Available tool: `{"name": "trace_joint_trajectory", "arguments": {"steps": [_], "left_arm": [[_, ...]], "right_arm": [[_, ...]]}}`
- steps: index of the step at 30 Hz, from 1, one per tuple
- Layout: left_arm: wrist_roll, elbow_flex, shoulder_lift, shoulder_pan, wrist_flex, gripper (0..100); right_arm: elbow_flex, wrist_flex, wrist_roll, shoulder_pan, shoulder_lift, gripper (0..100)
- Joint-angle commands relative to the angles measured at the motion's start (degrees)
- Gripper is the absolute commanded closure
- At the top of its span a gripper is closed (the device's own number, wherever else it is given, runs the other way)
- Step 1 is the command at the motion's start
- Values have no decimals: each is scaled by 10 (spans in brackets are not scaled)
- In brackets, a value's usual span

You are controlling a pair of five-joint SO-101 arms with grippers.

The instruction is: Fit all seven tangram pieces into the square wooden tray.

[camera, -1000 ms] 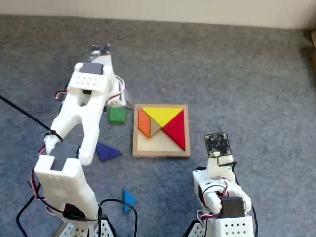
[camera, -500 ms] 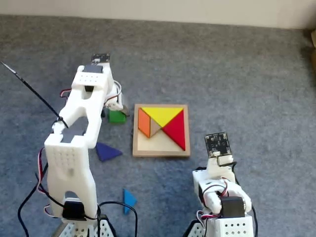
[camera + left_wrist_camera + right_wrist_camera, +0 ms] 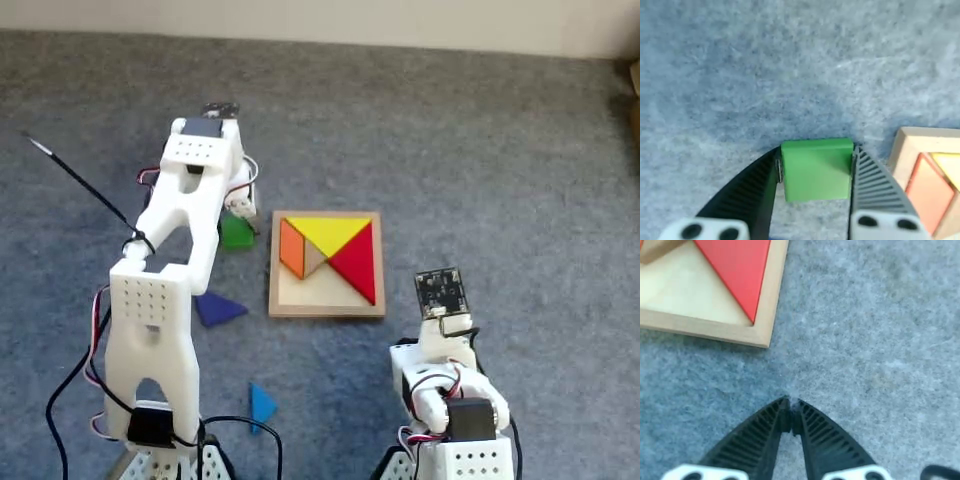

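Under your rig: grey carpet [image 3: 500, 150] | along your far edge: pale strip [image 3: 400, 15] | at your right edge: brownish object [image 3: 635, 95], unclear.

- Your right gripper [image 3: 790, 416] sits low over the grey carpet [image 3: 875, 330], its ribbed black jaws pressed together at the tips with nothing between them.
- Ahead of it you see one corner of the wooden tray [image 3: 771, 305], apart from the fingertips.
- Inside the tray, the red triangle [image 3: 737, 265] points into that corner, with bare pale wood beside it.
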Motion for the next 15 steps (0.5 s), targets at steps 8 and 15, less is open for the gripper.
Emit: {"name": "trace_joint_trajectory", "arguments": {"steps": [8,15], "left_arm": [[-4,-139,-4,43,132,870],[-4,-136,-48,98,135,871]], "right_arm": [[82,6,-3,7,-19,981],[82,6,-3,7,-19,981]]}}
